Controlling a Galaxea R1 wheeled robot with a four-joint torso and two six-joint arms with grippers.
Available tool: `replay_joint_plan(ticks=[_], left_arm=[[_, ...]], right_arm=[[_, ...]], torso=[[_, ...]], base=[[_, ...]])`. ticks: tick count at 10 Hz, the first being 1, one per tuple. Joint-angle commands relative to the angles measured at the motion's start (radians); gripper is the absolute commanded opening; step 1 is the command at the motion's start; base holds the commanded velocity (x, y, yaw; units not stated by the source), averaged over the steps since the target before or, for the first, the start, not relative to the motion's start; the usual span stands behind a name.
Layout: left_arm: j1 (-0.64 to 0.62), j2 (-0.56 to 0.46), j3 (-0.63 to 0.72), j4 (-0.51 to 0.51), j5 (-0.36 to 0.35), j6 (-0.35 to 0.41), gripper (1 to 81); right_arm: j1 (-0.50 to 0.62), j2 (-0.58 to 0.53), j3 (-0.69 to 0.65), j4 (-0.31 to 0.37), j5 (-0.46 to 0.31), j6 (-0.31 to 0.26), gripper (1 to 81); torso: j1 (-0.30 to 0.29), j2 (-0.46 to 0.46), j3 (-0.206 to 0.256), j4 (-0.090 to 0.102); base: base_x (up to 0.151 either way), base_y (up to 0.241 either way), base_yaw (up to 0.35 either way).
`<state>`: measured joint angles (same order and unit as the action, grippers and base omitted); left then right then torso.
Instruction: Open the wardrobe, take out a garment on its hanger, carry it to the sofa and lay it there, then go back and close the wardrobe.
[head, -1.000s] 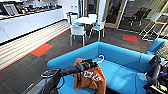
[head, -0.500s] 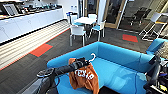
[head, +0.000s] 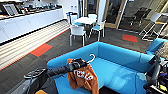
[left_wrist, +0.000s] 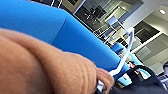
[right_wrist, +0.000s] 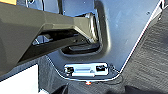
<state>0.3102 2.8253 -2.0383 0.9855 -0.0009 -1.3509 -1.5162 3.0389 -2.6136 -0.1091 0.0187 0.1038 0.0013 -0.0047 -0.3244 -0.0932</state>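
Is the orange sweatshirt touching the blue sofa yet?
Touching. In the head view the orange sweatshirt hangs from the left end effector and drapes against the blue sofa's front edge, with no gap visible there.

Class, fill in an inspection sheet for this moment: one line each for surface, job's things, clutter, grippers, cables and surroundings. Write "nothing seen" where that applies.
Surface: turquoise sofa, broad seat, most of it bare.
Job's things: orange sweatshirt with white letters hangs from the left gripper over the sofa's near edge; the white hanger has its hook sticking up above the gripper.
Clutter: nothing seen on the sofa seat.
Grippers: left gripper shut on the hanger at the sweatshirt's collar; right gripper's fingers cannot be made out.
Cables: black cable looped at the left arm near the gripper.
Surroundings: white table with white chairs behind the sofa, long white counter, dark carpet with red patches.
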Motion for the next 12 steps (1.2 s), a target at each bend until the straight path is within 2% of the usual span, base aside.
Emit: replay_joint_plan(ticks=[1, 6, 9, 11, 12], left_arm=[[-0.113, -0.114, 0.125, 0.036, -0.027, 0.016, 1.0], [-0.01, -0.184, 0.156, 0.073, -0.025, 0.029, 1.0], [0.088, -0.197, 0.153, 0.145, -0.024, 0.033, 1.0], [0.128, -0.225, 0.15, 0.148, -0.065, 0.032, 1.0], [0.158, -0.248, 0.156, 0.15, -0.122, 0.033, 1.0]], right_arm=[[-0.003, 0.005, 0.006, -0.012, -0.071, -0.006, 81.1], [0.001, 0.008, 0.006, -0.012, -0.071, -0.006, 81.1], [0.001, 0.008, 0.006, -0.014, -0.071, -0.006, 81.1], [0.0, 0.008, 0.006, -0.014, -0.071, -0.006, 81.1], [0.0, 0.008, 0.006, -0.014, -0.071, -0.006, 81.1]], torso=[[0.0, 0.0, 0.0, 0.0], [0.0, 0.0, 0.0, 0.0], [0.0, 0.0, 0.0, 0.0], [0.0, 0.0, 0.0, 0.0], [0.0, 0.0, 0.0, 0.0]], base=[[0.0, 0.0, 0.0], [0.0, 0.0, 0.0], [0.0, 0.0, 0.0], [0.0, 0.0, 0.0], [0.0, 0.0, 0.0]])
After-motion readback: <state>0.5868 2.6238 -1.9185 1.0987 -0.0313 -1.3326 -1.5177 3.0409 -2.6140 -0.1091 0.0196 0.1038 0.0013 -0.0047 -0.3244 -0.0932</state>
